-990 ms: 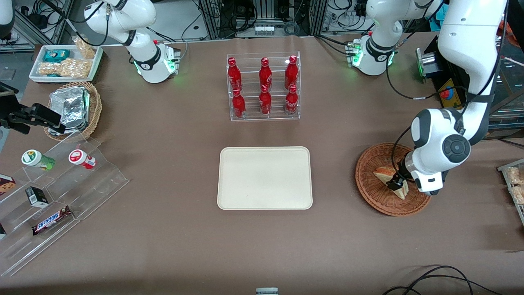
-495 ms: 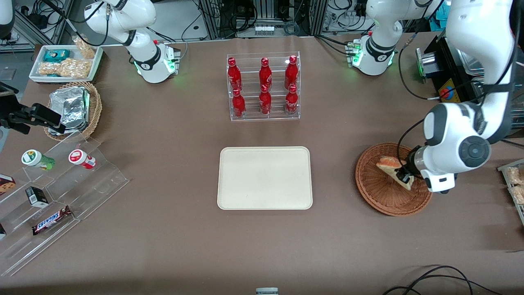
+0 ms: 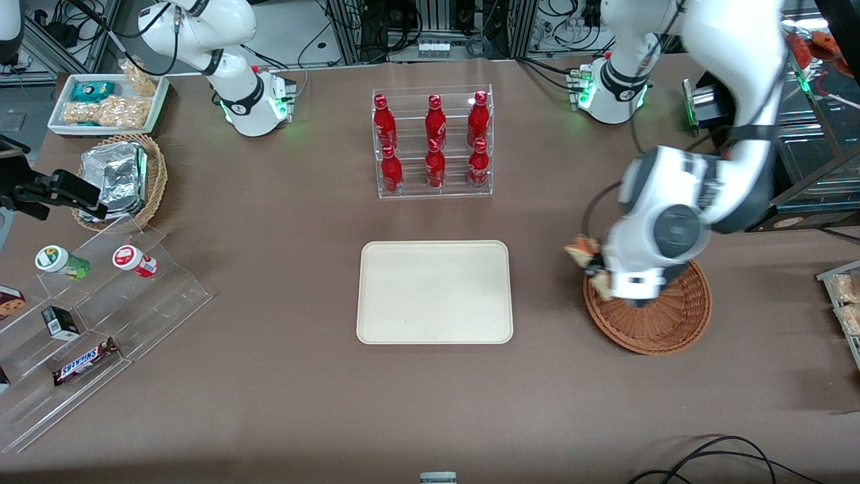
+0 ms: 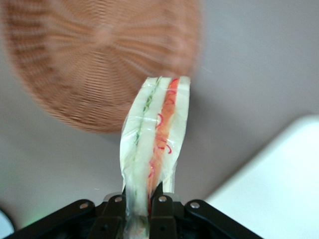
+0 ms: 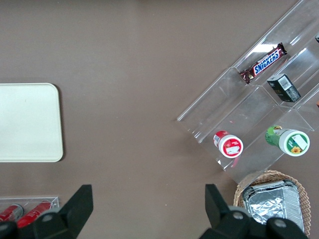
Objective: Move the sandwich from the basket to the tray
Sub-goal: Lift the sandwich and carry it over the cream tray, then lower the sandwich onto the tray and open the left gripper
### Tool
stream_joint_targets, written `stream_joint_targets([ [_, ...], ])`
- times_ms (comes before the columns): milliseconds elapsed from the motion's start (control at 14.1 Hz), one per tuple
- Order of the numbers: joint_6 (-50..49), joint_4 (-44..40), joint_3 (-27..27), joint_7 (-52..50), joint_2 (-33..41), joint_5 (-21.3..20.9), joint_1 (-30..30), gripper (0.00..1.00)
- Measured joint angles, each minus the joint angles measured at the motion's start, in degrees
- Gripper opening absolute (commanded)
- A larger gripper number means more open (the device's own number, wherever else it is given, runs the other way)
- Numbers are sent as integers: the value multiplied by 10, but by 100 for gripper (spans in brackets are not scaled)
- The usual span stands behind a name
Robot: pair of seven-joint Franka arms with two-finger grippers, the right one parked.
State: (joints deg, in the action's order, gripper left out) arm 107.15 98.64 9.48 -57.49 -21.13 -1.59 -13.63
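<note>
We see the sandwich (image 4: 155, 132), a thin wedge in clear wrap with pale bread and red and green filling, held edge-on by the tool (image 4: 141, 201). The two black fingers (image 4: 163, 206) are nearly closed, pinching the wrapped end of the wedge between them. In the front view the sandwich (image 3: 582, 250) shows only as a small orange and cream corner poking out beside the white wrist of the working arm, and the tool (image 3: 597, 274) sits mostly hidden under that wrist.

Taking the basket (image 3: 678, 316) as our landmark: the sandwich is lifted clear of it and hangs above its rim, on the side facing the tray (image 3: 434, 292). The round reddish-brown wicker basket itself appears to hold nothing else. The wrist view shows the basket (image 4: 89, 59) below the wedge, and a pale corner of the tray (image 4: 279, 189) coming into sight.

The cream tray lies flat on the brown bench (image 3: 282, 376), well apart from the basket, toward the parked arm's end.

We judge the pick-up done and the carry under way. The next move calls for travelling sideways from the basket until the wedge is over the tray's middle, lowering, then opening the fingers.
</note>
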Motion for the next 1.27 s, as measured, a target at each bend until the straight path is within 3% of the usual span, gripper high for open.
stream_joint_targets([
  [354, 53, -107, 6, 28, -98, 0, -117, 10],
  [636, 154, -127, 6, 44, -149, -1, -178, 9],
  [848, 213, -134, 6, 57, -187, -1, -212, 9],
  [1273, 216, -183, 4, 57, -233, -6, -226, 9],
])
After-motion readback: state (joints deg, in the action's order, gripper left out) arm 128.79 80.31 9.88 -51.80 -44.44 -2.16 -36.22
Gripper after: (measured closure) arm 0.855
